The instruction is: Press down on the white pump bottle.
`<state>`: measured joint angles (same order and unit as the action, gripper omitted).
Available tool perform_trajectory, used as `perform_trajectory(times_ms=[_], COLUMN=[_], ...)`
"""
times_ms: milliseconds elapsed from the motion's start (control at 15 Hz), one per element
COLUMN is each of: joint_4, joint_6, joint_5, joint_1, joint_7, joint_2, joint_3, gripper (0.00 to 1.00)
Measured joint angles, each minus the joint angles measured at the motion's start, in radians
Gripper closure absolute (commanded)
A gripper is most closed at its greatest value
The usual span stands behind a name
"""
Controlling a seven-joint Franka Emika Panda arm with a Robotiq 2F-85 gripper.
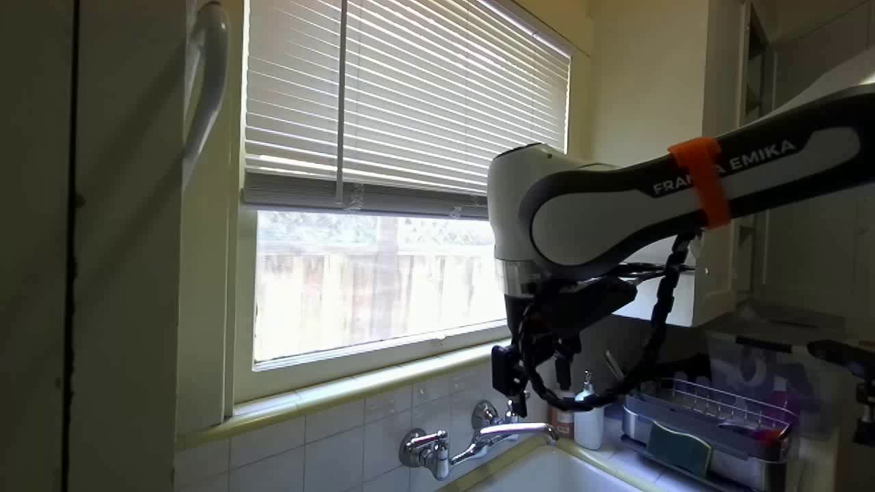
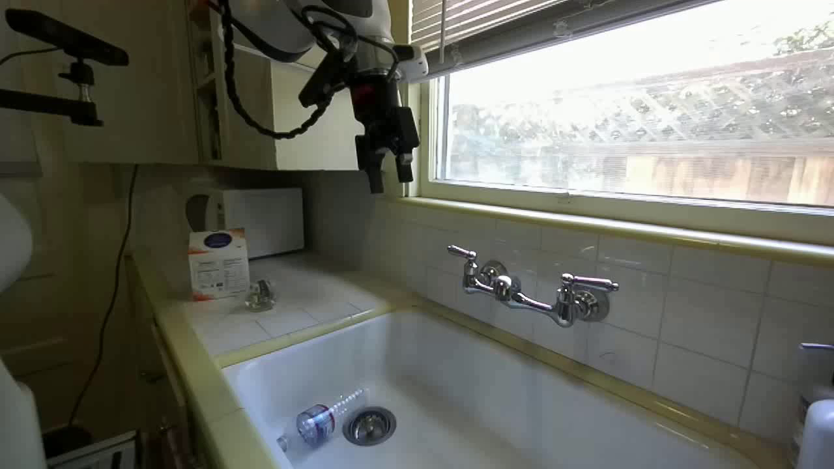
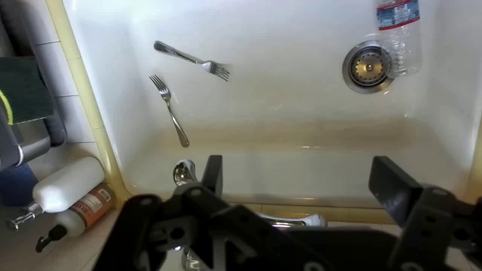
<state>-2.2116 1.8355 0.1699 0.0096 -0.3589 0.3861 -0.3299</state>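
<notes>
**White pump bottle point(image 3: 69, 184) and gripper point(image 3: 299, 177) at a sink point(image 3: 282, 101)**

Jaws wide apart, pointing down, higher than the faucet point(image 1: 502, 430). Two forks point(image 3: 178, 128) lie in the sink. Clear of the gripper, the bottle stands upright on the tiled counter point(image 3: 62, 77) beside the sink, next to an orange-labelled bottle point(image 3: 89, 208).

Tiled counter point(image 3: 62, 75); on it white pump bottle point(image 3: 72, 185); orange-labelled bottle point(image 3: 89, 207); dish rack point(image 1: 748, 462)
</notes>
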Motion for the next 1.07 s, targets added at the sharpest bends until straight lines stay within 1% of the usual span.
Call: perform_trajectory(times_ms=[667,867,1067], joint_4=[0.0,0.003,0.02], joint_6=[0.0,0.006,0.048], joint_5=[0.0,0.0,0.006], joint_1=[0.005,0.007,-0.016], joint_7=[0.0,-0.024,-0.088], joint_2=[0.0,-0.011,-0.044], joint_3=[0.004,0.035,0.09], gripper=[0.0,0.0,0.0])
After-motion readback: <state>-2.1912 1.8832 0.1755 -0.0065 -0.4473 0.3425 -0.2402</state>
